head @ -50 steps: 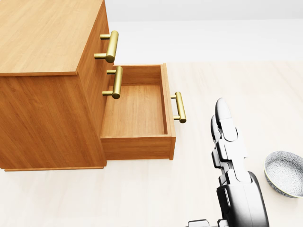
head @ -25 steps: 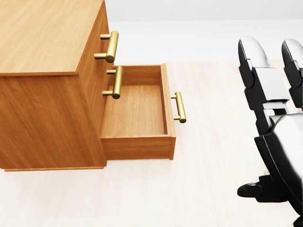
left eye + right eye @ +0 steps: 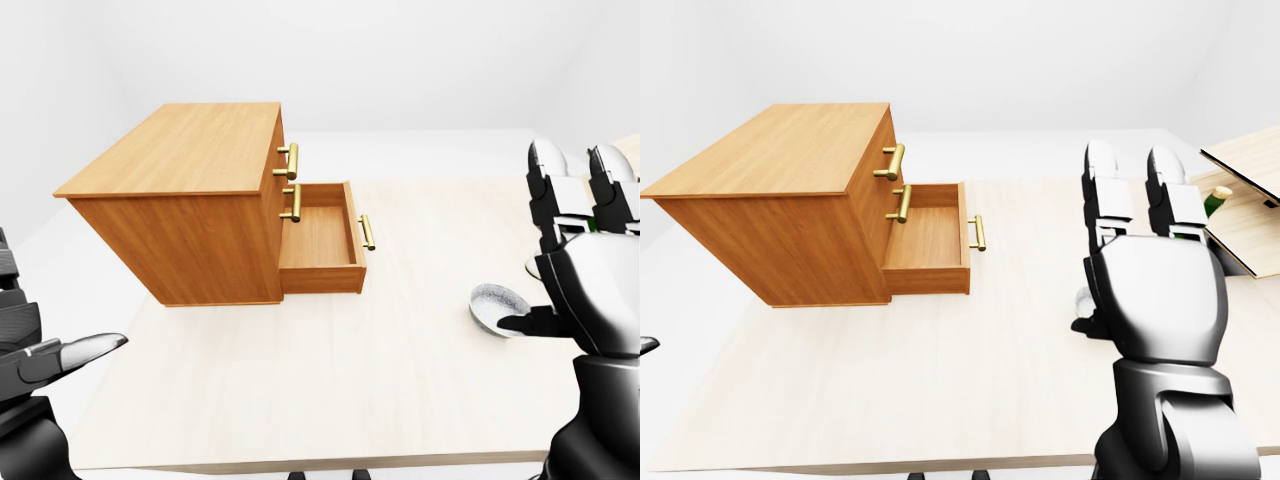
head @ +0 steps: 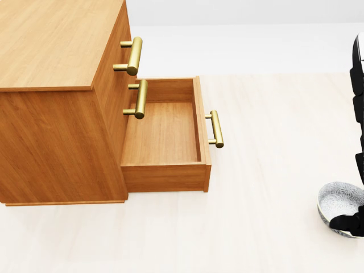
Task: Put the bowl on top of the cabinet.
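Here the left hand (image 3: 30,365) shows outstretched fingers, empty. The cabinet (image 3: 190,150) (lowest drawer (image 3: 318,240) pulled out) stands well left of the right hand (image 3: 590,290); the bowl (image 3: 495,303) rests on the table (image 3: 300,380) beside its thumb, fingers upright, gripping nothing.

Items on view:
- 1 worktop (image 3: 350,380)
- 1 cabinet (image 3: 190,190)
- 1 open drawer (image 3: 320,240)
- 3 brass handles (image 3: 292,160)
- 1 bowl (image 3: 490,298)
- 2 robot hands: 1 left hand (image 3: 30,365) and 1 right hand (image 3: 590,290), the latter showing 3 fingers (image 3: 1102,190)
- 1 green item (image 3: 1215,200), partly hidden, at the right-eye view's right
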Controlling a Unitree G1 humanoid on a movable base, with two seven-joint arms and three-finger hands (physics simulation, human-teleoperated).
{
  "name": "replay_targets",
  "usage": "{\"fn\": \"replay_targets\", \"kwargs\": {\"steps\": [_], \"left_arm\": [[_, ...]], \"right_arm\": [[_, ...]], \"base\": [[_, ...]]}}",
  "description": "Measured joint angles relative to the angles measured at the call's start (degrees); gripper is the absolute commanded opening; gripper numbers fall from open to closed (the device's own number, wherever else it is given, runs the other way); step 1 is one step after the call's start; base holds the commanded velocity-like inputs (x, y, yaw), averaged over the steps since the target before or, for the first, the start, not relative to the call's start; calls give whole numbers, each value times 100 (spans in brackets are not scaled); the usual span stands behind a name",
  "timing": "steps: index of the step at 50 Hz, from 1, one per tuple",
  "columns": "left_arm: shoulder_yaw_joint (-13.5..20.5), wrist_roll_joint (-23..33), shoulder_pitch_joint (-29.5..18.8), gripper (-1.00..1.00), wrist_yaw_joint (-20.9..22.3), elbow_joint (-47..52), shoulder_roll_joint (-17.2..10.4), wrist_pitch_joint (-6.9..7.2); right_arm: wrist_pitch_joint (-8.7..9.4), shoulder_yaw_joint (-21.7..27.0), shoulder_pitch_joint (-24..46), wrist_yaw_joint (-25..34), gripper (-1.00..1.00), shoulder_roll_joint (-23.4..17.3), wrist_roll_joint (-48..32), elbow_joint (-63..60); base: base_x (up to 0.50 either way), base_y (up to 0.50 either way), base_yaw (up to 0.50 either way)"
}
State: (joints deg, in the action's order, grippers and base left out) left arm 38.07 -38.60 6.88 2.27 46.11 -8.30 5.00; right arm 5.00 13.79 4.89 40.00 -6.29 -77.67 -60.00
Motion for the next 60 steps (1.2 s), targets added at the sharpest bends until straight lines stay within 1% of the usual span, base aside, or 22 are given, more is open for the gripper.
{"fn": "replay_targets", "kwargs": {"steps": [8,19,28,42,53,57,60], "left_arm": [[7,-11,-5,100,-9,-5,-8,0],[-6,1,-6,100,-10,-10,-6,0],[15,-23,6,100,-10,13,-5,0],[-16,-6,-12,100,-25,7,-8,0],[-47,19,-28,100,-32,-14,-9,0],[-55,26,-35,100,-35,-25,-12,0],[-54,22,-42,100,-44,-31,-19,0]], "right_arm": [[0,131,-167,0,100,-58,207,33],[0,303,-499,0,100,-55,734,362],[0,478,-776,0,100,-52,1263,691],[0,962,-1203,0,100,-94,2256,1395],[0,1121,-1410,0,100,-75,2562,1554],[0,1157,-1438,0,100,-75,2649,1595],[0,1270,-1386,0,100,-137,2765,1680]], "base": [[0,0,0],[0,0,0],[0,0,0],[0,0,0],[0,0,0],[0,0,0],[0,0,0]]}}
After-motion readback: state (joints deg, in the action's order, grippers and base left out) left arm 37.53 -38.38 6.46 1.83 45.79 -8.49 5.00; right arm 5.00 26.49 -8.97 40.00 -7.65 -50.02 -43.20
